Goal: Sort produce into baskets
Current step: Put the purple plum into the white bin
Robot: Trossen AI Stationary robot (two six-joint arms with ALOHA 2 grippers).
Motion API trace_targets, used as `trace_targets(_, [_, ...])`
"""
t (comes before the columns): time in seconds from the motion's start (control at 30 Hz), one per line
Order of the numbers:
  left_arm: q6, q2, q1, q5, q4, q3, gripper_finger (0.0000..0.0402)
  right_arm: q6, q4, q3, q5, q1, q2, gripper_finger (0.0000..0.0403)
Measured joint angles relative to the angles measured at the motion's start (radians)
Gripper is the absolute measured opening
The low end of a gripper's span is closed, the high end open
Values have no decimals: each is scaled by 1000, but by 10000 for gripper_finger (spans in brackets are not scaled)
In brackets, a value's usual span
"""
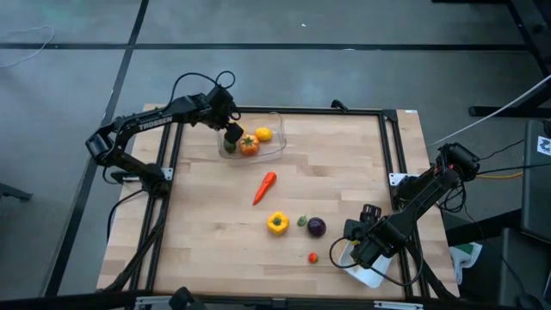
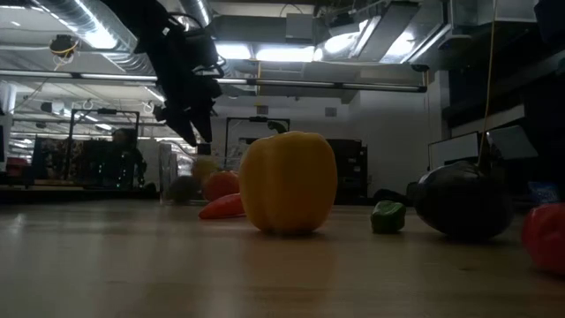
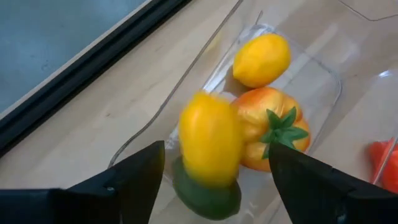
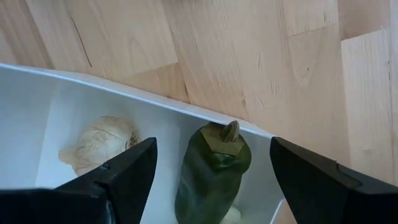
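My left gripper (image 1: 231, 133) hangs open over the clear tub (image 1: 274, 120) at the table's far left. In the left wrist view a blurred yellow lemon (image 3: 210, 146) shows between the spread fingers without touching them, over a green piece (image 3: 205, 196). An orange tomato (image 3: 270, 127) and a second lemon (image 3: 261, 59) lie in the tub beside it. My right gripper (image 1: 362, 250) is open over the white tray (image 4: 124, 93) at the near right. The tray holds a white garlic (image 4: 99, 146) and a dark green piece (image 4: 211, 171).
On the bare wood lie a red carrot-like piece (image 1: 265, 187), a yellow pepper (image 1: 277, 223), a small green piece (image 1: 302, 221), a purple ball (image 1: 317, 227) and a small red piece (image 1: 312, 257). A black frame (image 1: 392, 155) borders the table.
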Motion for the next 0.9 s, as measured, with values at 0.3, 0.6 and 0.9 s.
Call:
trace_targets(0.3, [-1,0,2,-1,-1,0,292,-22,-42,40,0,-36,0,310])
trace_targets(0.6, [-1,0,2,-1,-1,0,292,-194,-58,120,26,-131,0,310])
trace_targets(0.9, [-1,0,1,-1,-1,0,292,-253,42,122,-28,-278,0,310])
